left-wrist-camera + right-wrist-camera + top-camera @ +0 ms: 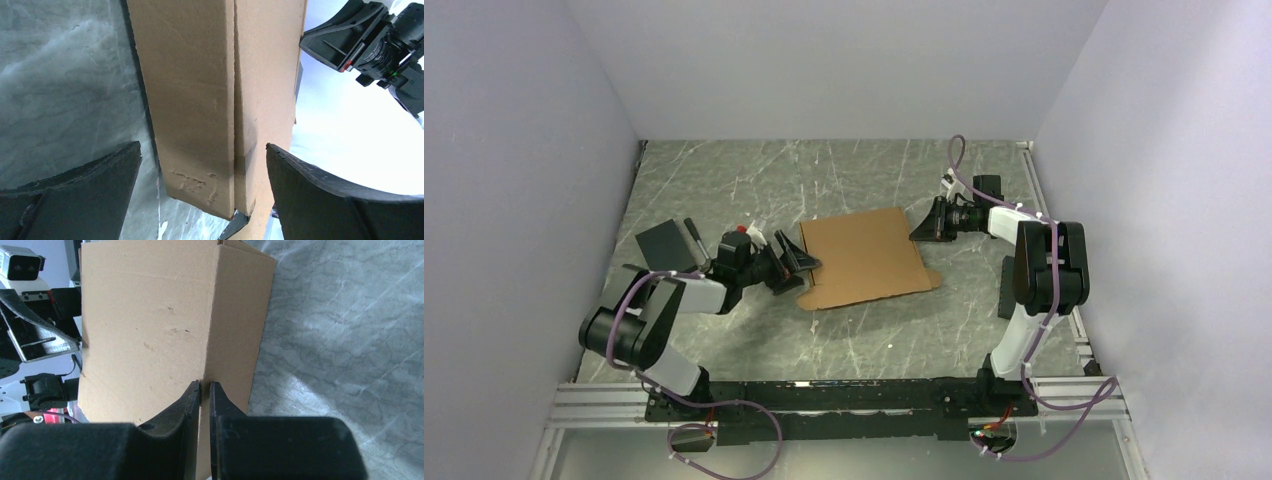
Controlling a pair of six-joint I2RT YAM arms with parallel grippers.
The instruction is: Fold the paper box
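The paper box [864, 258] lies as a brown folded cardboard sheet in the middle of the marble table. My left gripper [796, 265] stands open at its left edge. In the left wrist view the near end of the cardboard [200, 90] sits between the wide-spread fingers [100, 180], touching neither, and shows two layers with a seam. My right gripper [924, 222] is at the sheet's far right edge. In the right wrist view it [205, 387] is shut on the thin edge of the cardboard [150, 325].
A black rectangular pad [664, 243] and a dark-handled utensil [696, 236] lie at the left, behind the left arm. White walls enclose the table on three sides. A metal rail [1052, 205] runs along the right edge.
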